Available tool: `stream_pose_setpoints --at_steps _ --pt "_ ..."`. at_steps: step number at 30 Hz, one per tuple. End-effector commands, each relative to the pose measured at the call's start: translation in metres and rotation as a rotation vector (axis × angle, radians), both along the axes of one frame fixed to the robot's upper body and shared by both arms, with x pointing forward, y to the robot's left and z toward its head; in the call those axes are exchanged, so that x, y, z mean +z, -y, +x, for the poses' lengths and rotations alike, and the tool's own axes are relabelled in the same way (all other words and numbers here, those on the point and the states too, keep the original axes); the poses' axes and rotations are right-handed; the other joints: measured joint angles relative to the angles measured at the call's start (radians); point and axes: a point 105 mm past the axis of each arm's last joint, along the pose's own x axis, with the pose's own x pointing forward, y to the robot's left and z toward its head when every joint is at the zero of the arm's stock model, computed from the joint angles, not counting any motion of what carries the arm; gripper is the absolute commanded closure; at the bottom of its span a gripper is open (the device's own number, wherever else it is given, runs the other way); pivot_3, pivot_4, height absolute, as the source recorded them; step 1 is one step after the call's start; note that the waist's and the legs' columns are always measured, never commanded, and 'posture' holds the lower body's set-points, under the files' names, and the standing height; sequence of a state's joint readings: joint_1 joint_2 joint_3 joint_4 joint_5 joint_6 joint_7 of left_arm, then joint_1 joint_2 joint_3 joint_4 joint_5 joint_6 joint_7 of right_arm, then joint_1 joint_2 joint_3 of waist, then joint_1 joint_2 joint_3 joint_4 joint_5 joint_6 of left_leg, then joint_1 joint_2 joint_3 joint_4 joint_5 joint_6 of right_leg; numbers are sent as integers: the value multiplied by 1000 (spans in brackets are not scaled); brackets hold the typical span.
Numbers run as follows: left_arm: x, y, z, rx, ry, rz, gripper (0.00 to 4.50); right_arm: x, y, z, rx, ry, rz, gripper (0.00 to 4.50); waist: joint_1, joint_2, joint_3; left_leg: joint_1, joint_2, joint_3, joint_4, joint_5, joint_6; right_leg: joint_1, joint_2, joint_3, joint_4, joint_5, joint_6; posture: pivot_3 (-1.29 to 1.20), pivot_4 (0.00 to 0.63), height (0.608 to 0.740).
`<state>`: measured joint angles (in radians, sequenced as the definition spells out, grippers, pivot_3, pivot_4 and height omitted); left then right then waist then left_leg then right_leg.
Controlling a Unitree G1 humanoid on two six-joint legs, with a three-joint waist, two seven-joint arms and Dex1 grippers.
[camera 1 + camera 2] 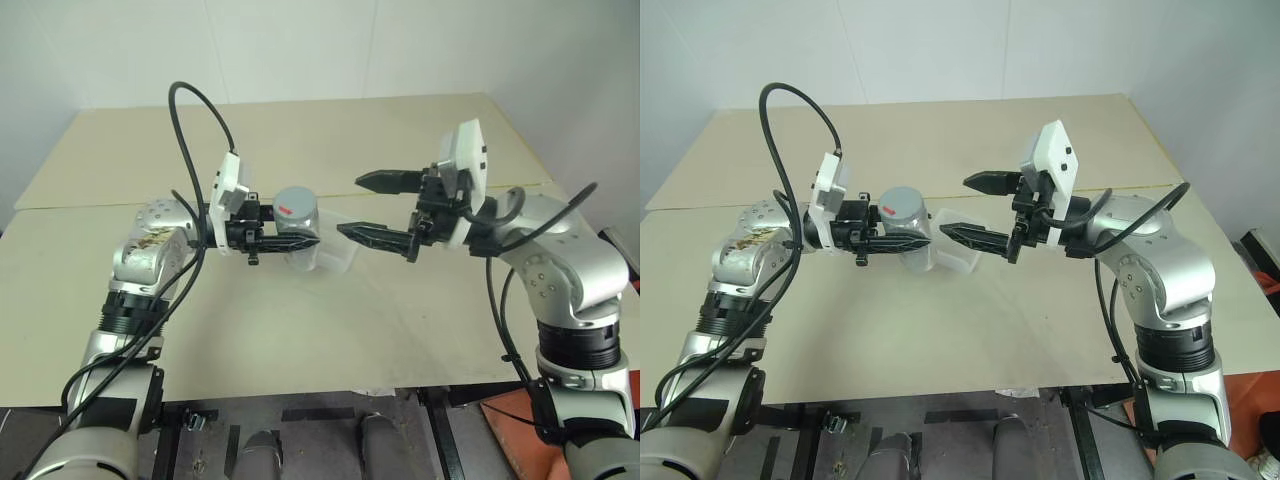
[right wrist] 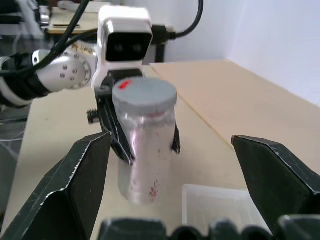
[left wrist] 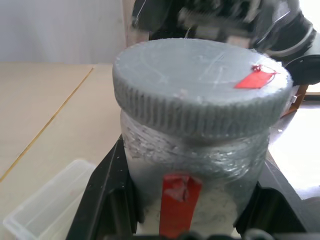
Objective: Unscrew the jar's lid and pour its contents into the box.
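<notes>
The left end effector [image 1: 300, 242] is clamped on the jar [image 1: 299, 235], holding it upright above the counter [image 1: 330, 340] with the grey lid [image 1: 294, 204] on top. Just beside the jar, on its far side from that end effector, the right end effector [image 1: 368, 207] hangs with its two black fingers spread wide and nothing between them. The box [image 1: 335, 258] sits on the counter just below and beside the jar.
</notes>
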<state>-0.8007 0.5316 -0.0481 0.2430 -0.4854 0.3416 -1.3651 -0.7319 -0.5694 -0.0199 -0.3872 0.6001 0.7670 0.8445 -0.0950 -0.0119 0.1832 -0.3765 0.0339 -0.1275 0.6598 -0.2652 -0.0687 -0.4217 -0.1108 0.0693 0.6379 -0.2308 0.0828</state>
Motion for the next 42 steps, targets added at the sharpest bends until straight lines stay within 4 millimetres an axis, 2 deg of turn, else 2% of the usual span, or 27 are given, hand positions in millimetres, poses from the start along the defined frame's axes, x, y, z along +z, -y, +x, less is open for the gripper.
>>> stream_pose_setpoints --at_steps 1,5,9,15,21,33,42 --pt "17 9 0 -36 74 -16 2561 19 -14 -10 -15 58 28 46 0 0 0 0 0 0 0 0 0 0 0 0 0 0 0 0 150 740" --pt "18 18 1 -63 81 -27 2561 17 -34 -6 -29 66 13 46 -2 0 0 0 0 0 0 0 0 0 0 0 0 0 0 0 150 740" --pt "18 21 -1 -78 74 -38 2561 9 -42 7 -86 88 -39 46 -2 0 0 0 0 0 0 0 0 0 0 0 0 0 0 0 150 740" --pt "14 23 -5 -91 69 -33 2561 13 -53 15 -82 75 -7 46 -3 0 0 0 0 0 0 0 0 -1 0 0 0 0 0 0 150 740" --pt "11 22 -5 -84 65 -15 2561 24 -54 21 -72 56 49 46 -2 0 0 0 0 0 0 0 0 0 0 0 0 0 0 0 150 740" --pt "10 14 -2 -61 32 -1 2561 29 -55 4 -16 95 53 46 -4 0 0 0 0 0 0 0 0 -1 0 0 0 0 0 0 150 740" --pt "13 14 -2 -65 43 7 2561 19 -51 16 -69 66 32 46 -3 0 0 0 0 0 0 0 0 -1 0 0 0 0 0 0 150 740"
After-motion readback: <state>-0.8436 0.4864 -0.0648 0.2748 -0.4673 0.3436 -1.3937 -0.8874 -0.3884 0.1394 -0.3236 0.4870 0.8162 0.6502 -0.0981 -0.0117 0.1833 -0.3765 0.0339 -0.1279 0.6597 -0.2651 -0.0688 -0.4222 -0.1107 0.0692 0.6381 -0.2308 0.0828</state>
